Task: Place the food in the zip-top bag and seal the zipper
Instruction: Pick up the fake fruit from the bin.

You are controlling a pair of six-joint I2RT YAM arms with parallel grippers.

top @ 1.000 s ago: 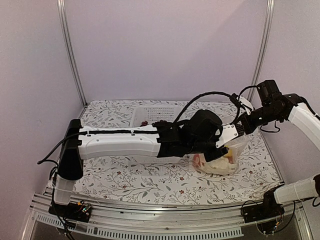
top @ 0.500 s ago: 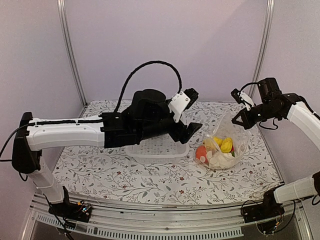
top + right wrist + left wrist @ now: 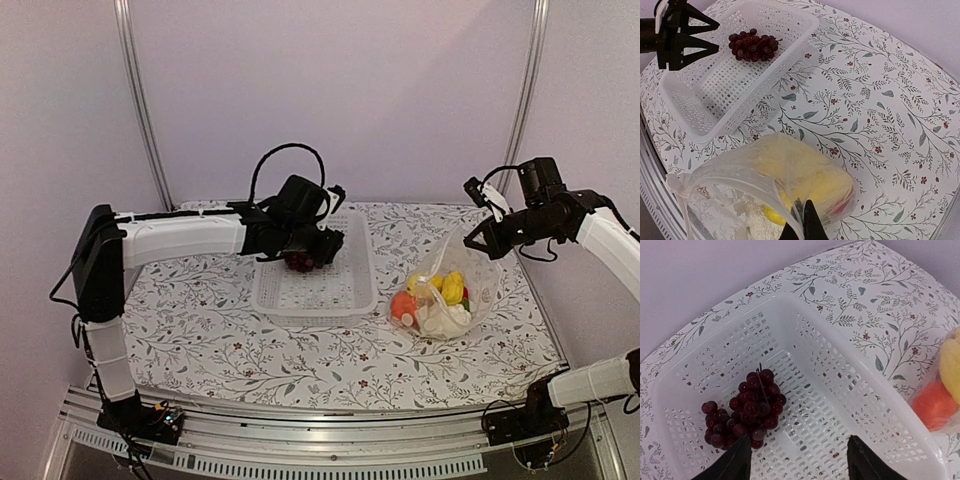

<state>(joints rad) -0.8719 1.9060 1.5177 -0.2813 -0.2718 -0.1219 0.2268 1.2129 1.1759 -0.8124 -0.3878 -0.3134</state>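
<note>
So the right gripper [image 3: 802, 224] is pinched closed on the top edge of the bag [image 3: 482, 272], holding that side up off the table [image 3: 200, 335]. Makes sense to me: the bag is floppy, and with one edge lifted the mouth gapes toward the basket [image 3: 316, 306], so stuff can be dropped in without the plastic folding over on itself. The bottom of the bag sits on the table, and I'd guess the weight inside is what pins it there. Through the clear plastic I can see the yellow pieces [image 3: 452, 288], the orange pumpkin [image 3: 403, 305] and the white cauliflower [image 3: 440, 320] piled low in it.

The only food I can see outside the bag is the grapes [image 3: 747, 410], lying on the basket floor near one corner. The left gripper [image 3: 797, 440] hangs right over the basket with its jaws spread apart and nothing between them. The grapes sit just off the tip of one finger, not between the two. My read is it's lining up for a grab and needs to shift sideways a bit to straddle the bunch.

Sealing is not on yet, the mouth is wide open. From the right wrist view I honestly can't pick the zipper strip out from the rest of the rim.

As for writing: nothing readable anywhere. No brand or label on the basket, bag or arms that I can find, the table cover is just a leaf-and-flower print, and the white marks on the bag are only a pattern
</note>
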